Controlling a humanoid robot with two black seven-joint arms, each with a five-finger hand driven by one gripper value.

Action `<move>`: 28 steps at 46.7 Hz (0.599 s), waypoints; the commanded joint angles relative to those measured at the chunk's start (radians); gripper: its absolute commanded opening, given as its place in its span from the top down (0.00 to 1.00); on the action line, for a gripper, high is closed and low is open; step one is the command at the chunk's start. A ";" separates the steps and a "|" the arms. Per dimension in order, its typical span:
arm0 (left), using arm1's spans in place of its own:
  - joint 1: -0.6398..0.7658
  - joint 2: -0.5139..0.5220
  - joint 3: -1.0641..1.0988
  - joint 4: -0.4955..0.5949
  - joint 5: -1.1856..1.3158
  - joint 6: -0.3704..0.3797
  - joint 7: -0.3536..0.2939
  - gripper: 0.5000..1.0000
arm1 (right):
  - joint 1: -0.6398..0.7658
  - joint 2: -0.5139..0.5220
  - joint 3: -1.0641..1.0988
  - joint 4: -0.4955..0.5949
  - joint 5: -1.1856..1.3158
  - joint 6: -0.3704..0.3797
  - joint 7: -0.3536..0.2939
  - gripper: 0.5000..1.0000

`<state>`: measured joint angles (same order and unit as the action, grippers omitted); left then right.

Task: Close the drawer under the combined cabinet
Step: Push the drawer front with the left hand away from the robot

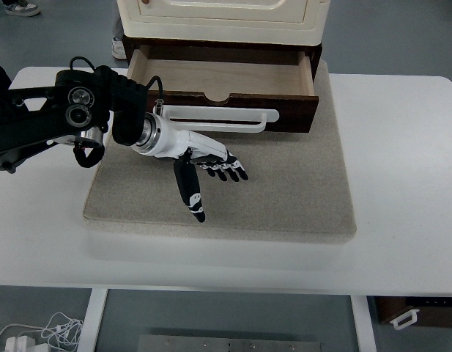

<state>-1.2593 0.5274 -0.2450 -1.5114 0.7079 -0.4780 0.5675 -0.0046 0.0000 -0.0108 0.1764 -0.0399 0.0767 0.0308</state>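
Top view has the drawer [224, 79] pulled well out from under the cream cabinet [224, 18], sitting at the far edge of the beige mat [284, 191] on the white table [401, 147]. It looks empty inside, so I'd guess it's light and should slide without much fight, though wooden runners can bind if I push off-center. It's rigid wood with a dark front panel [284, 110], nothing fragile. No need to grab anything really: the white bar handle [218, 117] runs across most of the front, but a flat push near the middle of the panel seems the safer bet. My left hand [204, 165] is just in front of the handle, fingers [227, 172] spread and relaxed, holding nothing, hovering over the mat. Can't tell if it's grazing the handle. Right arm's not showing.
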 commanded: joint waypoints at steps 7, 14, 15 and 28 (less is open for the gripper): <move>-0.012 -0.052 -0.031 0.077 -0.001 0.002 0.038 0.00 | 0.000 0.000 0.000 0.000 0.000 0.000 0.000 0.10; -0.017 -0.098 -0.051 0.132 0.001 0.001 0.037 0.00 | 0.000 0.000 0.000 0.000 0.000 -0.002 0.000 0.10; -0.017 -0.104 -0.053 0.138 0.001 0.001 0.038 0.00 | 0.000 0.000 0.000 0.000 0.000 0.000 0.000 0.10; -0.022 -0.113 -0.065 0.191 0.005 0.001 0.037 0.00 | 0.000 0.000 0.000 0.000 0.000 -0.002 0.000 0.10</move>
<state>-1.2809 0.4142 -0.3077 -1.3355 0.7114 -0.4770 0.6045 -0.0046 0.0000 -0.0108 0.1764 -0.0399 0.0762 0.0307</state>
